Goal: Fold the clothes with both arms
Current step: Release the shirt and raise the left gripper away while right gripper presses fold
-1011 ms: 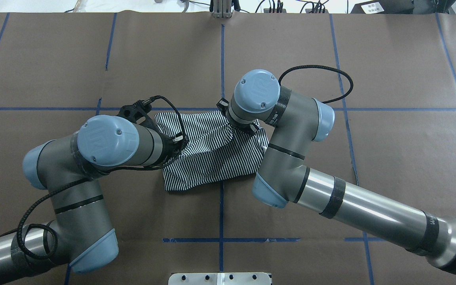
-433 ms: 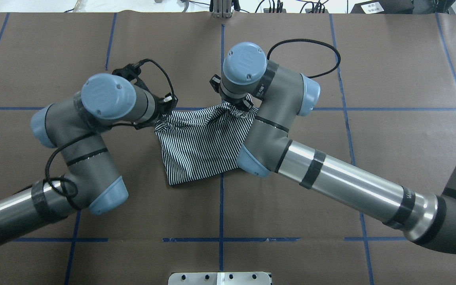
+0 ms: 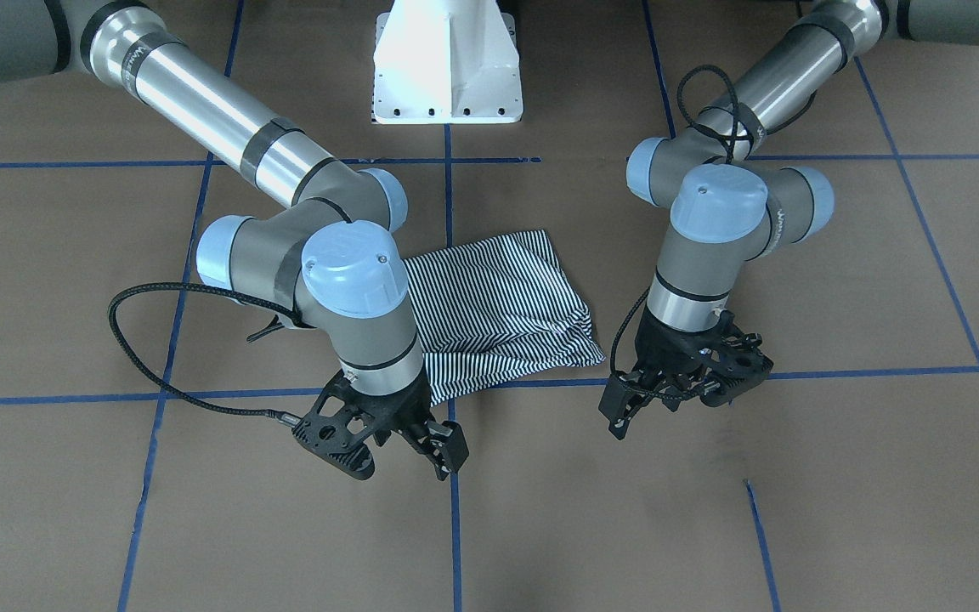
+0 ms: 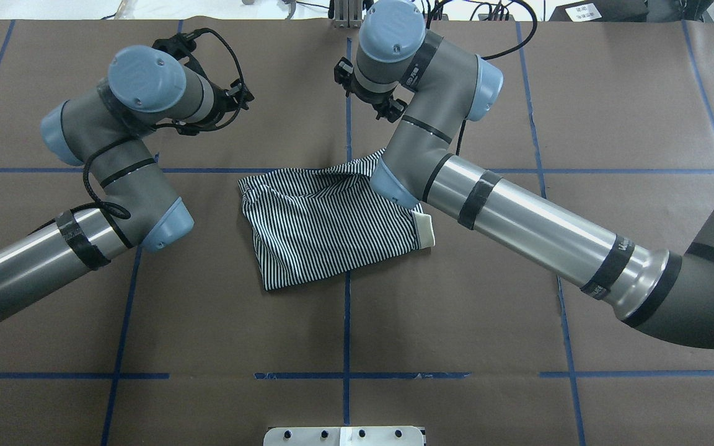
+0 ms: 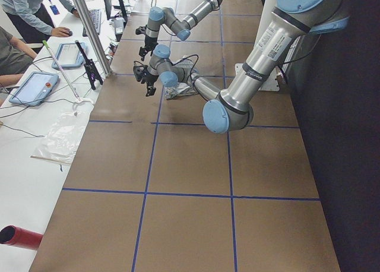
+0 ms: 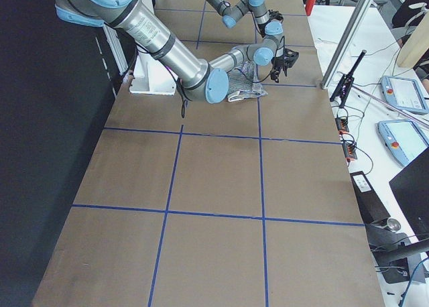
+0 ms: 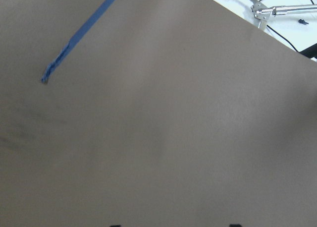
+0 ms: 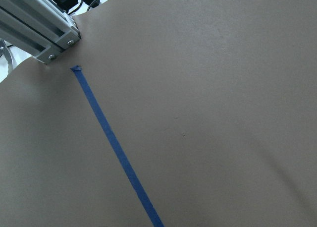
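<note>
You had the short-sleeved polo shirt (image 4: 326, 229), thin navy-and-white stripes, lying folded into a rough rectangle on the brown paper-covered counter (image 4: 456, 322). It sat straight out from the white pedestal base (image 3: 447, 59) and near it. A strip of the shirt's plain white collar (image 4: 425, 230) showed at the edge on the pedestal's right-arm side.

Both black two-finger pincers hung farther out from the pedestal than the shirt, clear of the cloth and above bare paper. The left pincer (image 3: 651, 399) held nothing. Your left wrist view caught its two dark fingertips (image 7: 233, 225) well apart at the bottom edge, with only counter between them. The right pincer (image 3: 434, 446) was also empty, and its fingers looked spread.

The grey-and-silver right arm (image 4: 518, 217) reached out from the pedestal across one corner of the shirt. The matching left arm (image 4: 115, 155) stayed off to the shirt's other side.
</note>
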`<state>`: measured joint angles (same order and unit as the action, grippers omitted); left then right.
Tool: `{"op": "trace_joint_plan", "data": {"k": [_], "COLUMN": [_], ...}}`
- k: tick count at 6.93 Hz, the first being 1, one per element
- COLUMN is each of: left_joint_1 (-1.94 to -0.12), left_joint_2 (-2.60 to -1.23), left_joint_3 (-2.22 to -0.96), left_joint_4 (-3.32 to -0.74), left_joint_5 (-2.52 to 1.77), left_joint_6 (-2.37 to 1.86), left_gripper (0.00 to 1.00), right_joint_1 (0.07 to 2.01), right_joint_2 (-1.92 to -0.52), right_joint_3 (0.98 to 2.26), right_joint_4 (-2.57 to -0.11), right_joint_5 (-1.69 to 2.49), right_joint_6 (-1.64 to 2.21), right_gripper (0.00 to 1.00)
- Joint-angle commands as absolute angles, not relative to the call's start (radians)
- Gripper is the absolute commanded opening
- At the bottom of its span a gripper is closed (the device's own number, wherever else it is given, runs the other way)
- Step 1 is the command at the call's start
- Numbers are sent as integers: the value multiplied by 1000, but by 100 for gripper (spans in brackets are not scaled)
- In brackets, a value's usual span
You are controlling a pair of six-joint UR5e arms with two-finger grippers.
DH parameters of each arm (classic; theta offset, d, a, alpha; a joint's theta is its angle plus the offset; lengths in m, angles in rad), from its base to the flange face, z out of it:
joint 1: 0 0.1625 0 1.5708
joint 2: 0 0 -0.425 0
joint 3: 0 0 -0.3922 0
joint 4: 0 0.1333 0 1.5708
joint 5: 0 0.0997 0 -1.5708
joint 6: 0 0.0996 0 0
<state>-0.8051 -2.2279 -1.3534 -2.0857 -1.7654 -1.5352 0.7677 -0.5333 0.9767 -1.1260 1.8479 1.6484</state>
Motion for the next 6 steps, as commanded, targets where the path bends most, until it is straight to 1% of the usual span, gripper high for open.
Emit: {"op": "trace_joint_plan", "data": {"k": [1, 2, 3, 5, 6], "left_joint_1": [-843, -898, -958, -1058, -1106], "left_joint_2": [-2220, -2211, -2195, -2125, -2079], "left_joint_3": [-1382, -1402, -1416, -1456, -1474], "left_joint_4": [-2091, -2091, -2082, -2076, -2074], "left_joint_5": [-1901, -1981, -2067, -2088, -2115], "left_joint_6": [-1520, -1516, -1464, -1312, -1239], "left_gripper": [100, 100, 100, 100, 100], "right_joint_1": [773, 753, 714, 597, 560], "right_joint_2": [-572, -563, -557, -557, -551], "right_joint_3": [1100, 1183, 1233, 1220, 1194], "right_joint_4": [-1213, -1397, -1516, -1570, -1586], "right_joint_5": [1941, 1942, 1918, 1812, 1758], "right_joint_6": [1557, 1461, 1371, 1240, 1180], "right_gripper": [100, 100, 100, 100, 100]}}
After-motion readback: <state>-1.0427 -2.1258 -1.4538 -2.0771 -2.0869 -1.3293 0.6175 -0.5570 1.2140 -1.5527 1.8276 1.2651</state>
